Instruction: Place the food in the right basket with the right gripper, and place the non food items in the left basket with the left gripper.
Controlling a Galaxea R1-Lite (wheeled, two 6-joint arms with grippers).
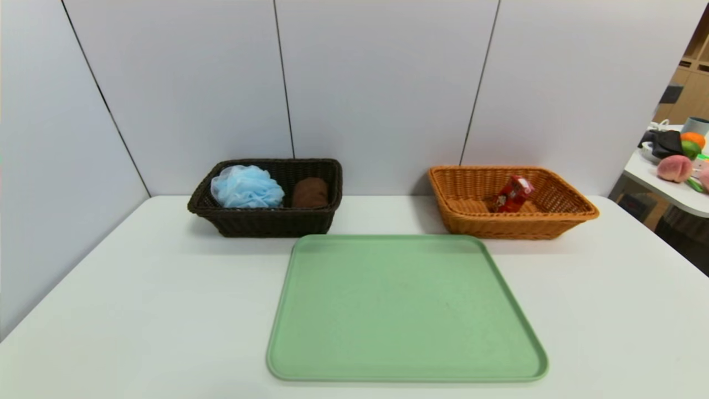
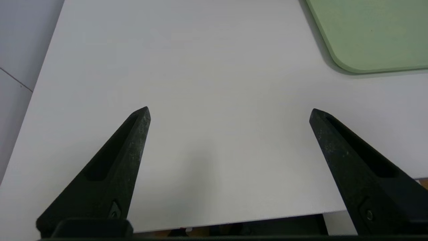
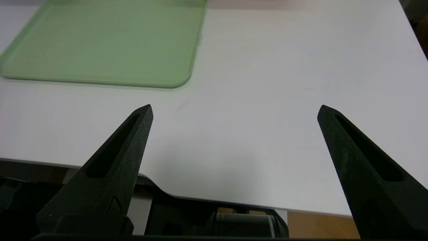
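In the head view the red drink carton [image 1: 513, 194] leans inside the orange-tan right basket [image 1: 576, 213] at the back right. The light-blue bath puff [image 1: 246, 187] and the brown rolled towel [image 1: 310, 192] lie side by side in the dark brown left basket [image 1: 266, 224] at the back left. Neither arm shows in the head view. My left gripper [image 2: 230, 112] hangs open over bare table near the front edge, nothing between its fingers. My right gripper [image 3: 235, 109] is open too, over the table's front edge on the right, holding nothing.
A pale green tray [image 1: 299, 354] with nothing on it lies at the table's middle front; its corners show in the left wrist view [image 2: 367, 40] and right wrist view [image 3: 107, 43]. Grey wall panels close the back and left. A side table with fruit [image 1: 674, 168] stands far right.
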